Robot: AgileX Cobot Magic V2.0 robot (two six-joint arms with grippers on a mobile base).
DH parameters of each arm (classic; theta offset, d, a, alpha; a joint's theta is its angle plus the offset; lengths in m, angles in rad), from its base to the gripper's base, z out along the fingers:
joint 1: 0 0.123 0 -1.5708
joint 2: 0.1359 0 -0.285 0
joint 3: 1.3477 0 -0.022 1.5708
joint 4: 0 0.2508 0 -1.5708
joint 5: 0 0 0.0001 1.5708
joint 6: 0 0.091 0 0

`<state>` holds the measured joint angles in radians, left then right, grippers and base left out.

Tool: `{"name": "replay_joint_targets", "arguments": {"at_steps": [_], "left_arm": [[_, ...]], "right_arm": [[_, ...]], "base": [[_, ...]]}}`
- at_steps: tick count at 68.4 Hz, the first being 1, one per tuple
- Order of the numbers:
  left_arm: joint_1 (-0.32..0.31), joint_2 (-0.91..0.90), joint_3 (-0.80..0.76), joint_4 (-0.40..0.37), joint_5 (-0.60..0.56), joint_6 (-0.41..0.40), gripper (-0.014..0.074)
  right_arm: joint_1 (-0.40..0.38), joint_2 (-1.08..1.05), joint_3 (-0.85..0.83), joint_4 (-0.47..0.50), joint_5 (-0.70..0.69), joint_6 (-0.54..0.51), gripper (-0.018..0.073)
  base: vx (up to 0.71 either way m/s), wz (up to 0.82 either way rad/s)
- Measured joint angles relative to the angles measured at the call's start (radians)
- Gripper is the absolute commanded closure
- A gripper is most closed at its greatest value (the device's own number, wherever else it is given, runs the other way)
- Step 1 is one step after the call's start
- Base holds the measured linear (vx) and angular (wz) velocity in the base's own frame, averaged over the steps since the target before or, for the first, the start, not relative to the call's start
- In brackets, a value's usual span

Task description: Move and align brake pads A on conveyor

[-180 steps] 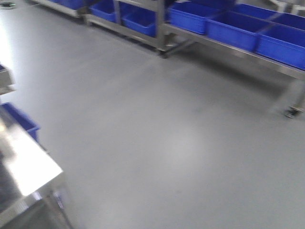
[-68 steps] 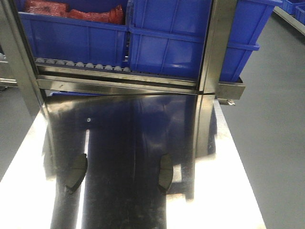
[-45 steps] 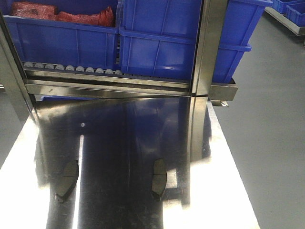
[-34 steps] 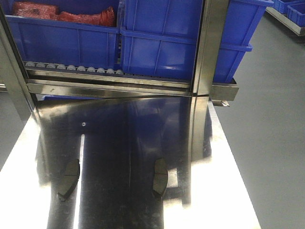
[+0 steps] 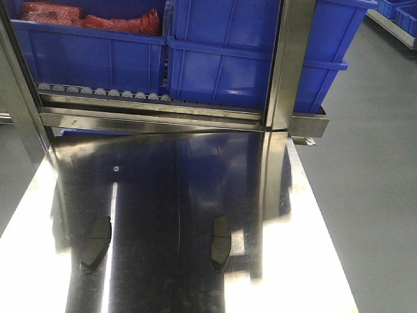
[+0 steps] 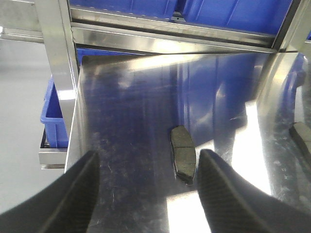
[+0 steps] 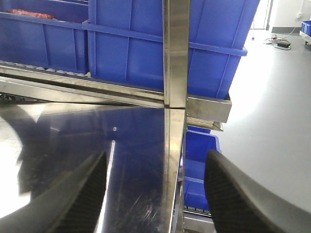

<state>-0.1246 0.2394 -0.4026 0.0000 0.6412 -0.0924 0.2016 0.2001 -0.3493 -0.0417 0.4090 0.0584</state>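
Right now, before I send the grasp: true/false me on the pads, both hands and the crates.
1. The left pad and the right pad both lie on the steel table. True.
2. The left hand is shut on a pad. False: it is open, and the pad lies on the table ahead of it, not gripped.
3. The two pads touch each other. False: they lie well apart.
4. The upper-left crate holds red stuff. True.
5. The right hand is open and holds nothing. True.
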Motion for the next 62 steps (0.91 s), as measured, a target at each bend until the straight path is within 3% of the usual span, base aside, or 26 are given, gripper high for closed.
{"name": "replay_joint_targets", "arguments": {"at_steps": [53,62], "left_arm": [[0.0,0.0,0.0,0.0,-0.014,0.0,0.0165],[0.0,0.038,-0.024,0.0,0.013,-0.035,0.0168]], "right_arm": [[0.0,0.0,0.0,0.0,0.0,0.0,0.0127],[0.0,0.0,0.0,0.0,0.0,0.0,0.0127]], "base": [[0.0,0.0],[0.0,0.0]]}}
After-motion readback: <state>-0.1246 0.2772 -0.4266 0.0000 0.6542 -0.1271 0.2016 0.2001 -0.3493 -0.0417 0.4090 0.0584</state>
